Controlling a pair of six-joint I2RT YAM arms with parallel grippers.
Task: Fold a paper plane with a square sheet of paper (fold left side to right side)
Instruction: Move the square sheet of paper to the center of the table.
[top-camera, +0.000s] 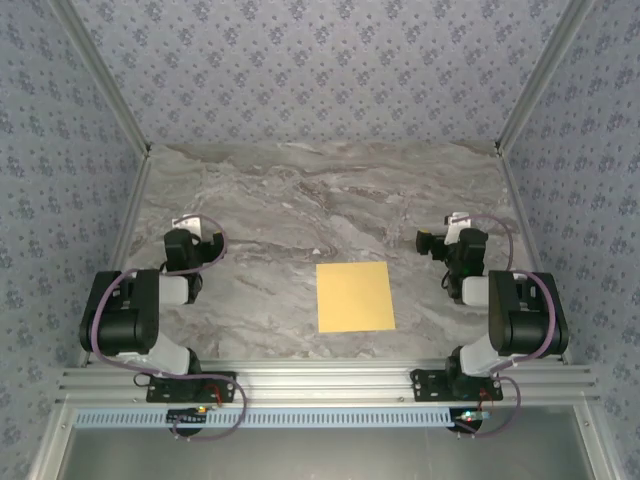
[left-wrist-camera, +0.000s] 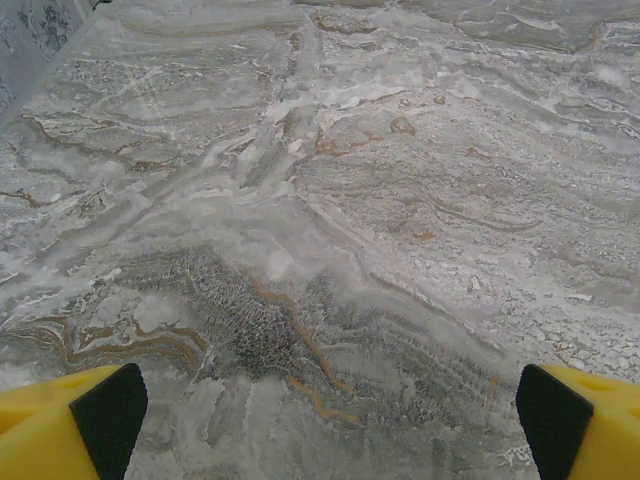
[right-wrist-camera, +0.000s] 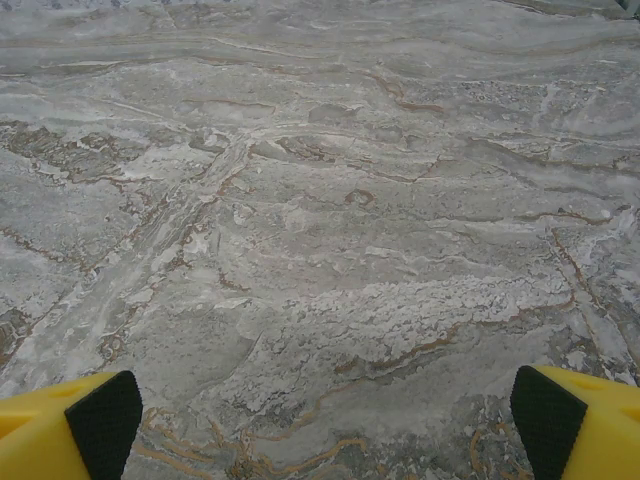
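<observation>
The square sheet of paper is yellow-orange and lies flat, without a crease, on the marble table, near the front edge and a little right of centre. There is no paper plane. My left gripper sits folded back at the left, well clear of the sheet. In the left wrist view, that gripper is open, with yellow fingertips wide apart over bare marble. My right gripper is to the right of the sheet and slightly farther back. It is open too, with nothing between its pads.
Patterned walls with aluminium posts close in the table at the left, right and back. An aluminium rail carrying both arm bases runs along the near edge. Bare marble stretches beyond the sheet to the back wall.
</observation>
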